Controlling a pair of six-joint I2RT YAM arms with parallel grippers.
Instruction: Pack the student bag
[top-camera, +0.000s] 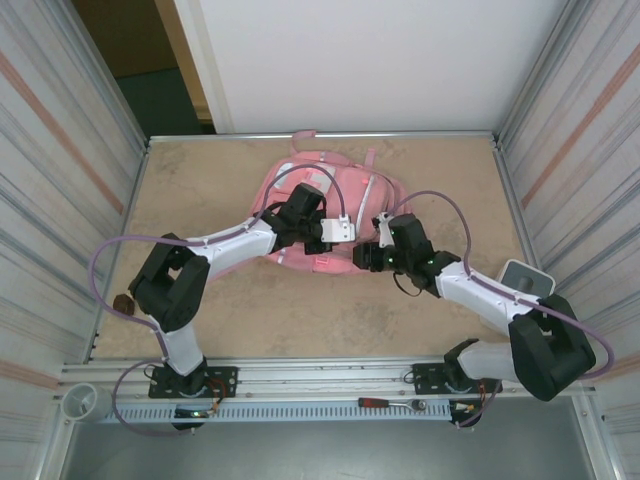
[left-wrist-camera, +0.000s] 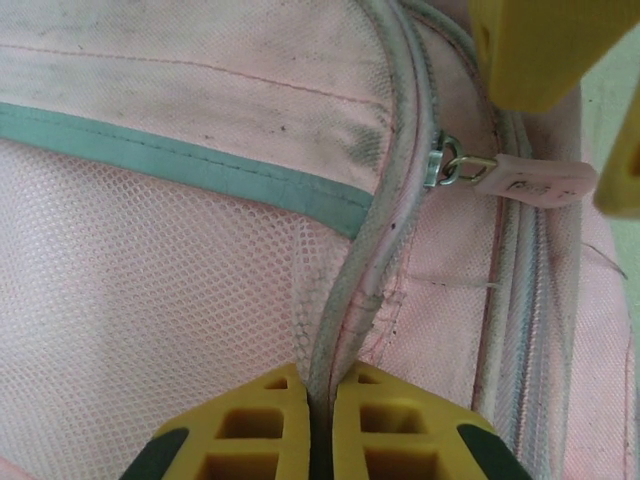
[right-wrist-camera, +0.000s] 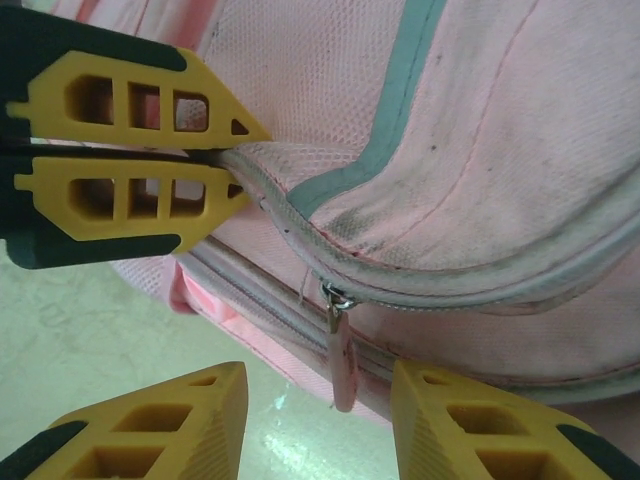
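Big pink student bag (top-camera: 345, 185) lying flat on the sandy brown table (top-camera: 250, 320), in the middle and toward the far side. Both arms reaching in over its near edge. Left gripper (left-wrist-camera: 320, 385) squeezed shut on the thick pale cord (left-wrist-camera: 385, 230) along the rim of a pocket, cord pinched tight between the two yellow fingers. Just beside that cord, a pink net pocket (left-wrist-camera: 150, 330) with a grey-green stripe (left-wrist-camera: 200, 160) across its top. Right gripper (right-wrist-camera: 320, 385) held open, fingers apart, with the small pink zip tag (right-wrist-camera: 342, 365) sitting in the gap and touching neither finger. Silver zip slider (right-wrist-camera: 335, 297) joined to the tag, on the curved zip line. Some dark smudges on the pink cloth near the stripe. By the table's right side, close to the right arm, a small white block (top-camera: 527, 277).
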